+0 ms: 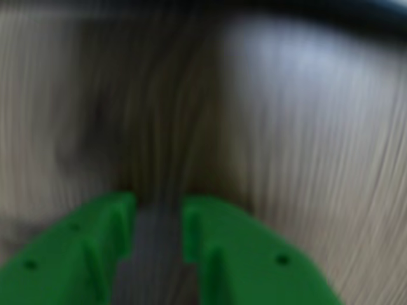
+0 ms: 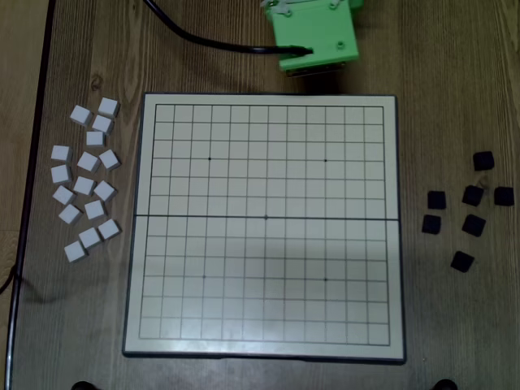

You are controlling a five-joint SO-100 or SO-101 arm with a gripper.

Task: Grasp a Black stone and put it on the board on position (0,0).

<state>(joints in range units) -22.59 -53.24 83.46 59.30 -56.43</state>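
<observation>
Several black stones lie loose on the wooden table right of the board in the overhead view, one of them a Black stone [image 2: 436, 199] nearest the board. The board [image 2: 146, 244] is cream with a dark frame and carries no stones. Position (0,0) [image 2: 266, 217] is the dot on the middle seam. The arm's green head [image 2: 317, 36] hangs beyond the board's top edge, far from the black stones. In the blurred wrist view my gripper [image 1: 158, 202] shows two green fingers [image 1: 210, 235] with a narrow gap and nothing between them, over bare wood.
A cluster of white blocks [image 2: 88, 185] lies left of the board. A black cable [image 2: 203, 41] runs across the table to the arm at the top. The table's left edge [image 2: 41, 122] is close to the white blocks.
</observation>
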